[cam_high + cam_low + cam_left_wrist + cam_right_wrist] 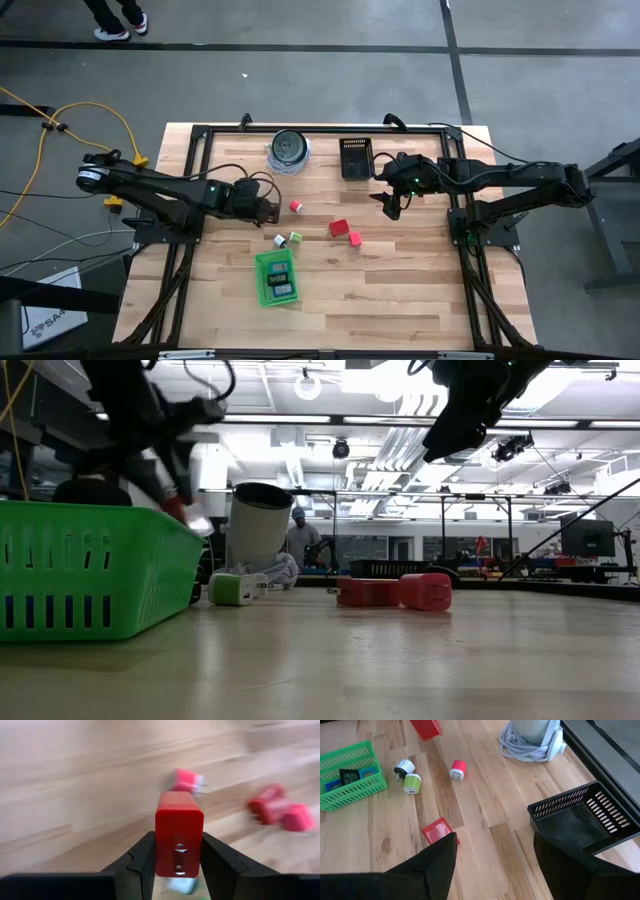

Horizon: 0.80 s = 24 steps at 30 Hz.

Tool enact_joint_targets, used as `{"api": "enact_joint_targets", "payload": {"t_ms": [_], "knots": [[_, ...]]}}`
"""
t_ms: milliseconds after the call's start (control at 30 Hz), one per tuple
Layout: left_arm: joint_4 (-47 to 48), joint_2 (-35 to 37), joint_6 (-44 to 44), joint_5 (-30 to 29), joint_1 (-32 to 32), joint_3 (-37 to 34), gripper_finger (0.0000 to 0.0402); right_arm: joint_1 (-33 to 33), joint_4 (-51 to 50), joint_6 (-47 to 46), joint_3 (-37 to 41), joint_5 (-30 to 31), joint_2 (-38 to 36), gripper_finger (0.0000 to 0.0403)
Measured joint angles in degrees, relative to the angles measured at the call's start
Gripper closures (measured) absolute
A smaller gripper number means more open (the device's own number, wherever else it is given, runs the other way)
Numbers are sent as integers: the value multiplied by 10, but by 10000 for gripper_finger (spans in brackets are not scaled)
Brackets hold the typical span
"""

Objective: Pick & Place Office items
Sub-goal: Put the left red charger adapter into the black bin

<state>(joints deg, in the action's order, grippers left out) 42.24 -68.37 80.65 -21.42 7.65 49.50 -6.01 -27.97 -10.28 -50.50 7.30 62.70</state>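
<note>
My left gripper [270, 210] hangs above the table's left middle, shut on a red block [179, 827]; the right wrist view shows that block [426, 727] too. On the wood lie a red-and-white piece [296, 206], two red blocks [339, 228] [355, 238], a white bit [280, 240] and a green bit [295, 238]. The green tray [262, 262] near the front holds blue and dark pieces [281, 282]. My right gripper [390, 207] hovers open at the right, with nothing between its fingers. My left gripper pinches the red block by its two long sides [161, 851] between the two fingers [142, 857]. The block's far end sticks out beyond the fingertips. The fingers slant down from the table's left side. The block [176, 508] is lifted clear of the table.
A round container [289, 150] with a coiled white cable stands at the far edge, and a black basket [355, 158] sits to its right. A dark frame [200, 180] runs around the table. Bare wood lies at the right and near the front edge.
</note>
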Motion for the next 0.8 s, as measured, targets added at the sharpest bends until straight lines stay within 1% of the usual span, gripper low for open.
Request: {"api": "enact_joint_targets", "payload": {"t_ms": [233, 400, 633, 800], "knots": [[-145, 2, -164, 3, -34, 0, 282, 0, 0, 0, 0, 0, 0, 152], [-220, 0, -243, 26, -64, 0, 282, 0, 0, 0, 0, 0, 0, 152], [-338, -41, -353, 72, -108, 0, 282, 0, 1, 0, 0, 0, 0, 152], [-435, -85, -412, 109, -135, 0, 282, 0, 4, 0, 0, 0, 0, 152]]}}
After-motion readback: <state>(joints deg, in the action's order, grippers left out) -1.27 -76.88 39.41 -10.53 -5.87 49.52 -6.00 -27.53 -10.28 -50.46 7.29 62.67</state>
